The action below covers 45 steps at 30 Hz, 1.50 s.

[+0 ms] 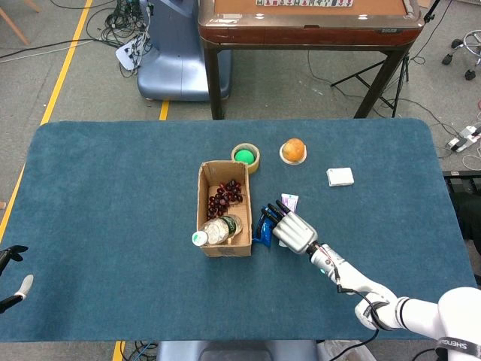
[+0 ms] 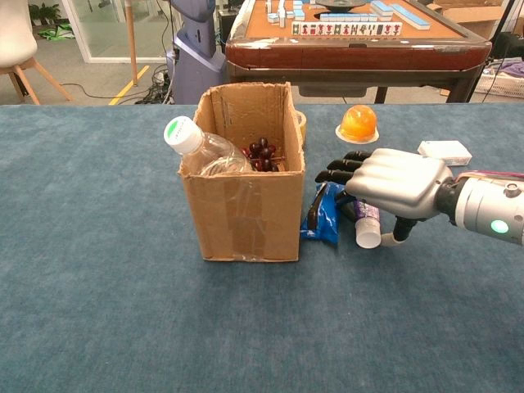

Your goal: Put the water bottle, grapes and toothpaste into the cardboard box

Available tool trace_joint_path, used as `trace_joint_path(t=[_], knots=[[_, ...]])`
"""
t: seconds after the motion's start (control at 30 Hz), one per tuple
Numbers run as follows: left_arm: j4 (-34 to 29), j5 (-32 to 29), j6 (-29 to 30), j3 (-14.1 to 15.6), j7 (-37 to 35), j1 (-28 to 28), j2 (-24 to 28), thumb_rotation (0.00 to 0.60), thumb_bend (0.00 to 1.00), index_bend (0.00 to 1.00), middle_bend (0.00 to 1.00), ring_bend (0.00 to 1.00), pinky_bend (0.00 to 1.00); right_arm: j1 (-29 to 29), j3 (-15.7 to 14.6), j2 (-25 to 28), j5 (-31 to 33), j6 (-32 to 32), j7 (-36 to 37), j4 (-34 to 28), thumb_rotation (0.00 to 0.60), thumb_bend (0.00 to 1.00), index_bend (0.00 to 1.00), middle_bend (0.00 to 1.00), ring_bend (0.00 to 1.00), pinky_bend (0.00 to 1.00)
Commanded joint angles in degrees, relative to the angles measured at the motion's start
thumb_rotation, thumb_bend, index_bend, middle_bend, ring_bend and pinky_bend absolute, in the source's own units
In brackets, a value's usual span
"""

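Toothpaste (image 2: pixel 366 221) lies on the cloth beside the cardboard box (image 2: pixel 243 214), and your right hand (image 2: pixel 391 182) is down at table level, fingers closing on it. Bottle (image 2: pixel 199 151) and grapes (image 2: pixel 264 154) already sit in the box, so only this remains; your left hand (image 1: pixel 13 280) waits open at the table's edge.

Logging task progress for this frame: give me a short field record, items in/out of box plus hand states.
in_box: water bottle, cap sticking over the rim; grapes
box: cardboard box, upright, open top
still_out: toothpaste, lying on the table right of the box
beside_box: blue packet between box and toothpaste
right_hand: right hand closing on the toothpaste; grip cannot be told
left_hand: left hand at the table's left edge, fingers apart, holding nothing
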Motion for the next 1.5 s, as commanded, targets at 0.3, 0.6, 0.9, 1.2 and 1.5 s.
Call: trace_joint_path(t=[0.3, 0.6, 0.9, 1.2, 1.5], knots=[[0.1, 0.0, -0.2, 0.1, 0.1, 0.0, 0.0, 0.6, 0.28, 0.32, 0.43, 0.35, 0.55, -1.6, -0.3, 2.2, -1.5, 3.9, 1.9, -2.6, 0.6, 0.25, 0.61, 0.09, 0.0, 0.09], [0.2, -0.2, -0.6, 0.1, 0.5, -0.2, -0.3, 0.6, 0.28, 0.32, 0.43, 0.35, 0.55, -4.2, -0.6, 5.9, -3.0, 9.0, 4.5, -6.3, 0.6, 0.25, 0.61, 0.09, 0.0, 0.1], [0.5, -0.6, -1.4, 0.2, 0.8, -0.5, -0.7, 0.6, 0.28, 0.32, 0.43, 0.35, 0.55, -5.7, -0.2, 8.0, -4.5, 12.7, 7.3, -7.5, 0.6, 0.24, 0.61, 0.1, 0.0, 0.09], [0.5, -0.7, -1.4, 0.2, 0.7, -0.5, -0.7, 0.6, 0.28, 0.32, 0.43, 0.35, 0.55, -6.5, 0.5, 8.9, -5.6, 14.8, 8.8, -8.5, 0.6, 0.24, 0.61, 0.11, 0.0, 0.09], [0.5, -0.6, -1.3, 0.2, 0.9, -0.5, -0.7, 0.6, 0.28, 0.32, 0.43, 0.35, 0.55, -7.4, 1.1, 9.8, -6.5, 16.8, 10.0, -9.4, 0.6, 0.24, 0.61, 0.11, 0.0, 0.09]])
